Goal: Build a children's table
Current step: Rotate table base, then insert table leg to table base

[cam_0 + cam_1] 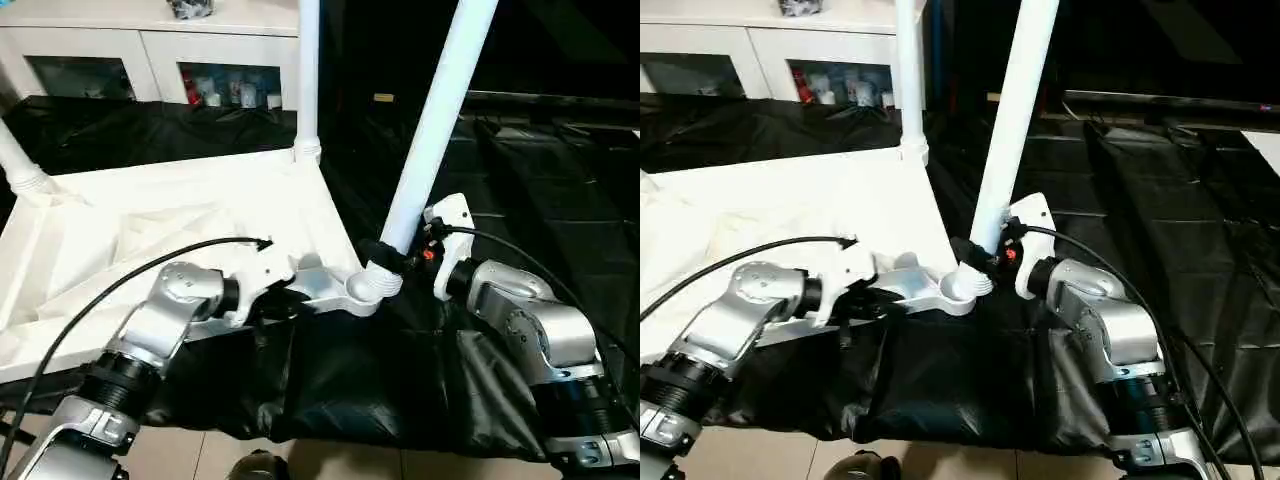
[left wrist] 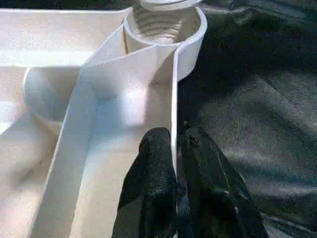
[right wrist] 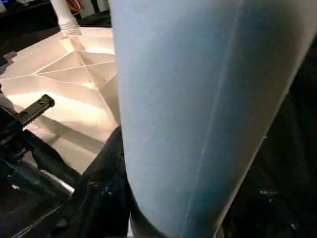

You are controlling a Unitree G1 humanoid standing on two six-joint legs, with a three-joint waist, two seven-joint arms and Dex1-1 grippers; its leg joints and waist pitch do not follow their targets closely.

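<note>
With the upturned children's table [image 1: 150,230] lying on the black surface [image 1: 1200,250], our left hand [image 2: 176,163] pinches its thin, stiff rim while our right hand [image 1: 395,262] clamps the light, slippery leg [image 1: 440,110] low, near the corner socket [image 1: 372,287].

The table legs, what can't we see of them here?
- Leaning leg: its top is cut off by the head view's upper edge.
- Upright far leg: top cut off likewise.
- Left corner leg: mostly cut off by the left edge.
- Socket thread: top cut off in the left wrist view.
</note>
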